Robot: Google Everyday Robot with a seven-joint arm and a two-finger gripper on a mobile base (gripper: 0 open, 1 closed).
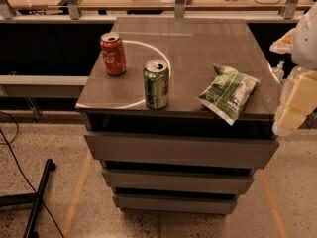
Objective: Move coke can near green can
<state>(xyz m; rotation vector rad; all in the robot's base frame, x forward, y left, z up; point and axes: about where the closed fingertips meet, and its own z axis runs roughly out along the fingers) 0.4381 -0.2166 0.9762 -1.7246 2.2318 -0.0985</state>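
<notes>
1. Camera view, pose: the coke can (113, 54) stands upright on the bench (198, 48), long axis vertical and silver top up. Its white script faces the front. The green can (156, 84) is upright too, top up.
2. Camera view, places: the coke can is close to the left edge of the bench, about midway between the back and front edges. The green can stands just behind the front edge, left of the middle. It is to the front and right of the coke can, near it but not touching, with a strip of bare top between them.
3. Camera view, end effector: the gripper (297, 103) is a pale shape at the right border, beyond the bench's right edge, near the front right corner. I cannot tell whether it is wide or narrow. It holds nothing visible. The coke can is well apart from it, across the bench's width, with the green can and a snack bag (229, 91) between them.
4. Camera view, room: the snack bag lies flat near the front right corner, one corner overhanging the front edge. The back half of the bench is bare, as is the stretch between green can and bag.
</notes>
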